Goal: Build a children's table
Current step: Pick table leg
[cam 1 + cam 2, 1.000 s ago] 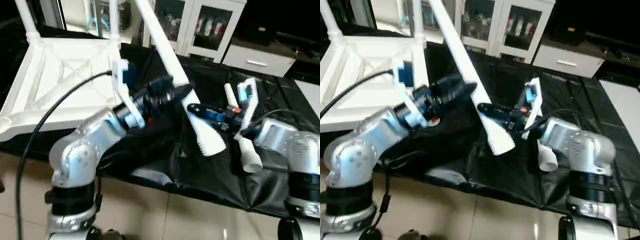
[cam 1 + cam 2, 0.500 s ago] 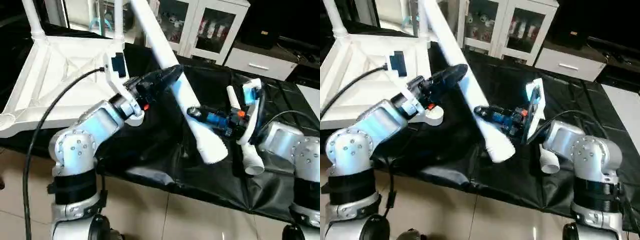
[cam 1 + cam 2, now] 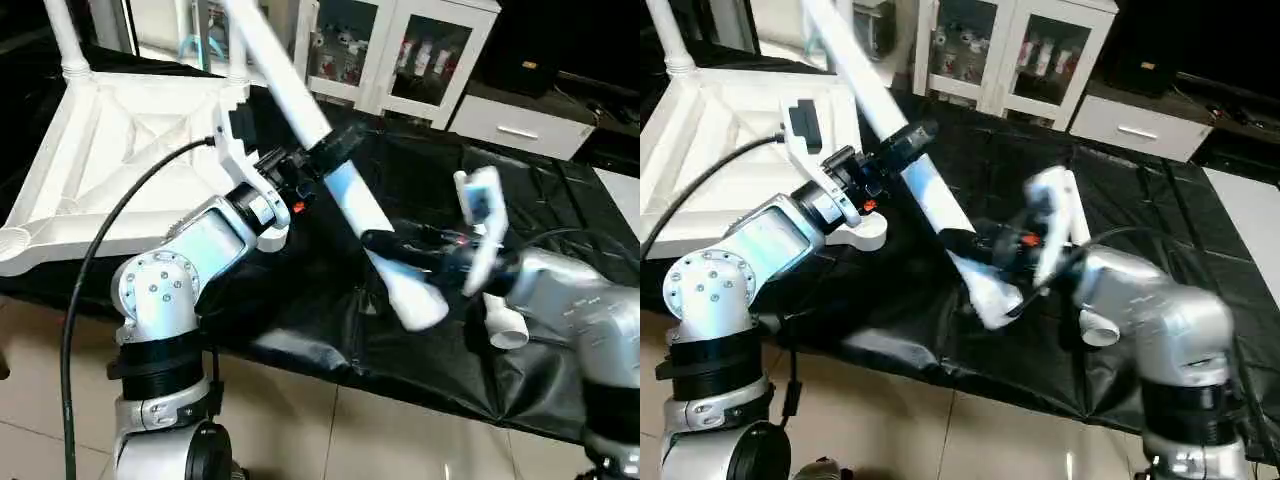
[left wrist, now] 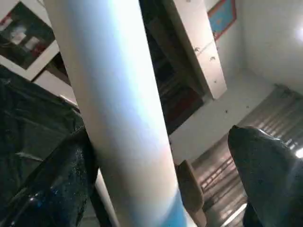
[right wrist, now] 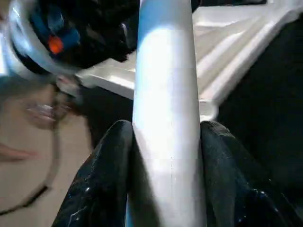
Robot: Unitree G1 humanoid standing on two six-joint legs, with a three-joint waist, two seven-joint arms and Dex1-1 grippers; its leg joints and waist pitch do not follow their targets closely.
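Progress: two legs stood in upturned top, upper left | left gripper open around third leg | right gripper clamped it | fourth leg lay unused

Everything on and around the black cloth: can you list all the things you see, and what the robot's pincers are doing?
Table top: one, white, lying upside down at the left end of the black cloth, ribs up.
Fitted legs: two, white, standing up from the top's far corners.
Held leg: one, white, slanting across the middle, wide end low.
Loose leg: one, white, lying on the cloth by the right arm.
Black cloth: one, covering the work surface.
Cabinet: one, white with glass doors, behind the cloth.
Left pincer: black, one finger on each side of the held leg, right finger apart from it.
Right pincer: black, shut on the held leg near its wide end.
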